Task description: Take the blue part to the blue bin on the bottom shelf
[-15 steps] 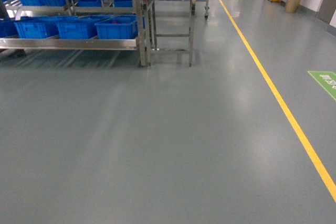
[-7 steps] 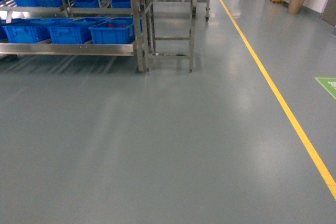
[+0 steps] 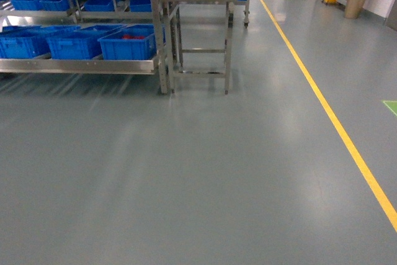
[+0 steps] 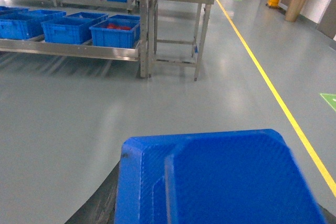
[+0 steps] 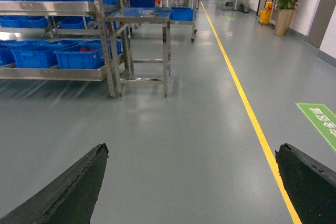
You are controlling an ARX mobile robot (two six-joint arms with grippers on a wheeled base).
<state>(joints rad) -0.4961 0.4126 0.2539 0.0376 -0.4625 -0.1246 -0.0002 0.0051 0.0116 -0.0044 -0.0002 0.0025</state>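
Left end effector (image 4: 220,219) carries the blue part (image 4: 220,177), clamped I judge; right end effector (image 5: 191,182) gapes empty. Far from the bottom shelf (image 3: 80,65), driving jolts could shake it loose.

In the left wrist view a big blue smooth piece (image 4: 220,182) fills the lower frame, cut off by the bottom edge and hiding the left fingers, so their grip cannot be read. The right fingers (image 5: 68,187) show only as two dark tips cut by the lower corners, spread wide apart. Far ahead of them, the bottom shelf (image 3: 77,65) runs off the left edge, its crates' contents too small to tell.
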